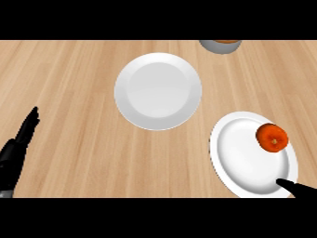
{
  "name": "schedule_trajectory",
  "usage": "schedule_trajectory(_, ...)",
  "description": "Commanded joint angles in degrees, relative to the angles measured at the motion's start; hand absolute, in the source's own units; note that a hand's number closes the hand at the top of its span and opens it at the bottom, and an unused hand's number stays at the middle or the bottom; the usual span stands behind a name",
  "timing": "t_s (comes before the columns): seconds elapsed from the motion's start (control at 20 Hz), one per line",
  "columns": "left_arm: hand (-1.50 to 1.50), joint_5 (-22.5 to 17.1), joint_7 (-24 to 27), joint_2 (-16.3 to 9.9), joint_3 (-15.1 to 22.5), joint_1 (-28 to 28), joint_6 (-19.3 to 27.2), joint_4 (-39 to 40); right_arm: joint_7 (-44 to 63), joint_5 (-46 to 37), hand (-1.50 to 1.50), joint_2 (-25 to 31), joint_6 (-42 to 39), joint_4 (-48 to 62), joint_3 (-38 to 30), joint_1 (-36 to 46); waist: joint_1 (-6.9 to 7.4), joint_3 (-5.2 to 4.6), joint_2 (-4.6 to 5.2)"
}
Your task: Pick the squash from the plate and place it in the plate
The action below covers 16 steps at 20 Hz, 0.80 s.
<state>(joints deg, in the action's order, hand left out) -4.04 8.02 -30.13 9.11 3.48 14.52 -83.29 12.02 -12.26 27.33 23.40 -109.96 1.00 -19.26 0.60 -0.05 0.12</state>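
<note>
The squash [272, 137] lies on the lower-right plate [247, 162], untouched; the reach seems barely begun; the right hand [305, 189] shows at the lower right corner, fingers' state I cannot tell; left hand [13, 155] rests lower left, fingers straight; next it must close round the squash and carry it to the centre plate [158, 90].

Two white plates: one [158, 90] mid-counter, one [247, 162] near the right edge. One orange squash [272, 137]. One grey bowl [221, 45] at the far edge. Two black hands: left [13, 155], right [305, 189].

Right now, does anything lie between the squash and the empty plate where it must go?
Nothing visible does. The squash sits on the right plate; only bare counter separates it from the empty plate.
</note>
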Motion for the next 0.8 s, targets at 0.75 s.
schedule_trajectory(0.75, 0.00, 3.4, 0.1, 3.2, -8.4, 4.3, -8.4, -4.1, -1.0, -6.9, -1.50, -4.0, -15.0, 20.6, -0.5, 16.0, -0.38, 0.06, -0.14)
